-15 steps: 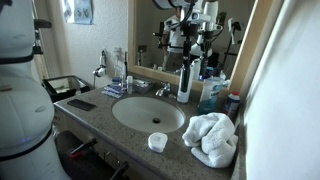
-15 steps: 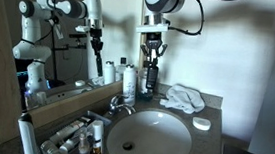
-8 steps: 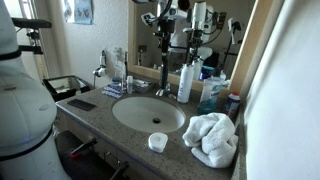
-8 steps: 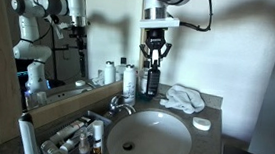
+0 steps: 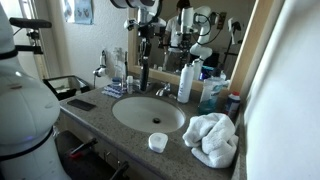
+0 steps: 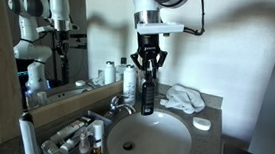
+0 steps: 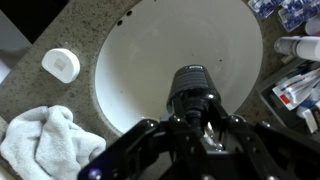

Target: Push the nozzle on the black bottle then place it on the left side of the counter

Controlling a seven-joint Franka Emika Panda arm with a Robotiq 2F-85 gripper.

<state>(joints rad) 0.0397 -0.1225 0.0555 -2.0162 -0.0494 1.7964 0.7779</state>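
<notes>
Two fingers (image 7: 148,132) pinch one black bottle (image 7: 192,88) — held above one sink (image 7: 130,60)

In the wrist view, the black bottle (image 7: 192,85) sat in the gripper (image 7: 192,116) above the sink basin (image 7: 140,48), while the towel (image 7: 40,145) and small round container (image 7: 60,65) lay on the counter (image 7: 25,97) beside the basin's rim.

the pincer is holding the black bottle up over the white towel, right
Not quite. The pincer does hold the black bottle up, but over the sink basin, not the white towel, which lies off to one side on the counter. The wrist view shows it.
</notes>
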